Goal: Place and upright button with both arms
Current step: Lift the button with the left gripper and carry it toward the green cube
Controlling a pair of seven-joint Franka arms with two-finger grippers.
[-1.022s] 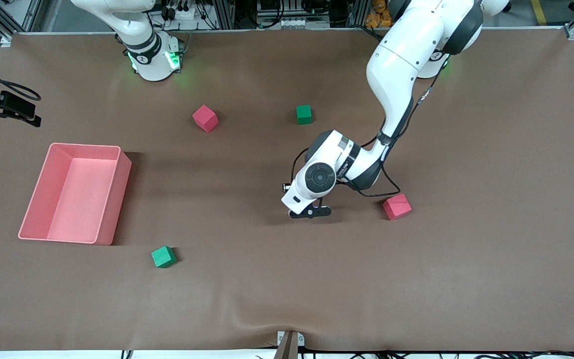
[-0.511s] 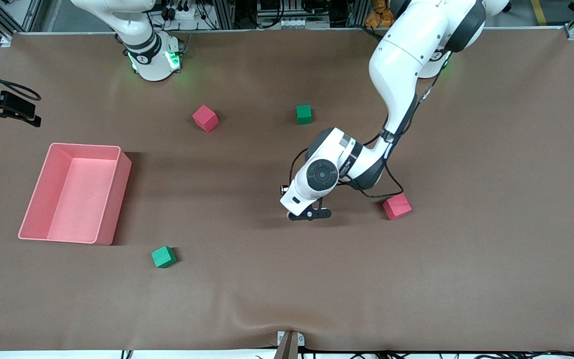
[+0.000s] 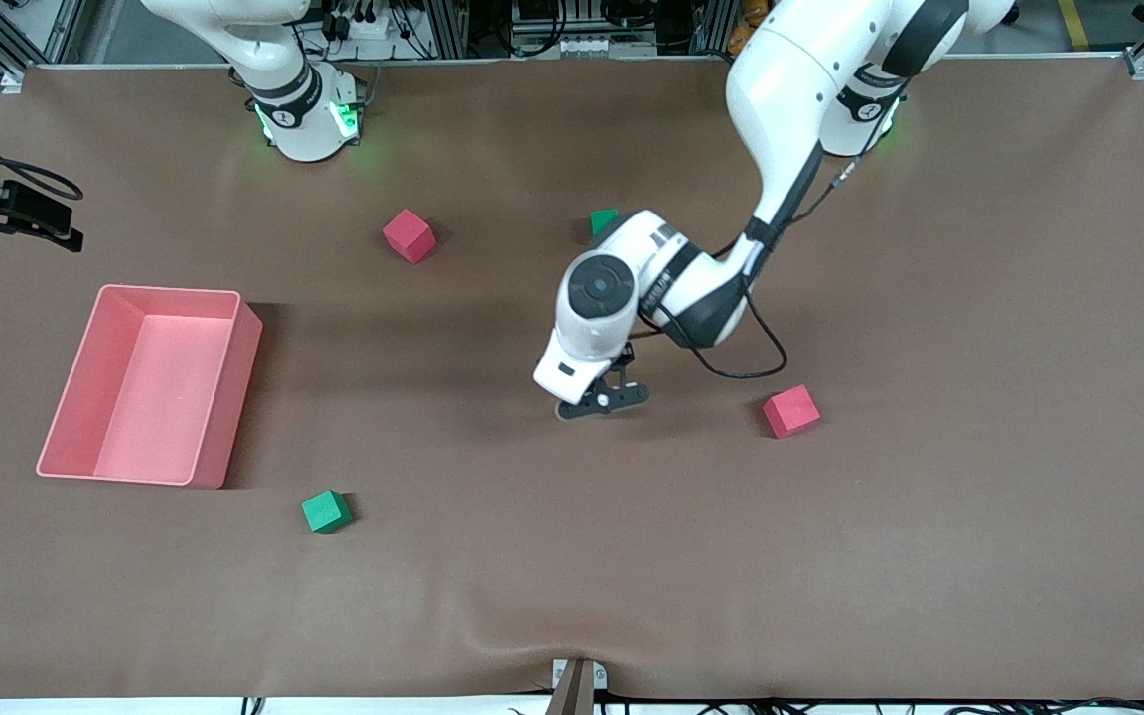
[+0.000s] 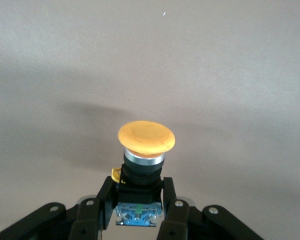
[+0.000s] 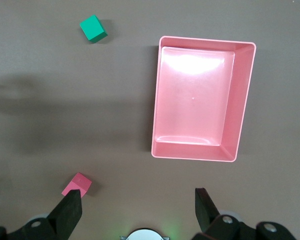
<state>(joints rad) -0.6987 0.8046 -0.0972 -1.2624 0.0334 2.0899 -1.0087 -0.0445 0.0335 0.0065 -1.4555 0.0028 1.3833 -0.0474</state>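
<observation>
Brown table (image 3: 929, 546); above its middle, the left gripper (image 4: 138, 212) is clamped on the black body of the button (image 4: 146, 137), orange cap projecting past the fingertips. Likely light, rigid, smooth; hold the body. Right gripper (image 5: 138, 210) waits, fingers spread, high up near the pink bin (image 5: 160, 95).

Both arms are glossy white, built of rounded segments with dark grey-black bands at the joints. The left arm (image 3: 781, 89) carries a round grey disc cap on its wrist housing, small dark lettering on the shell beside it, and a thin black cable looping loose from forearm to wrist. The left gripper (image 3: 604, 397) is black — angular linkage fingers (image 4: 102, 200) with silver screw heads at the pivots. The right arm (image 3: 279, 74) shows a black band with white marking above a base glowing green. The right gripper (image 5: 139, 212) has black, blunt, wedge-shaped fingers — round screws behind them.
</observation>
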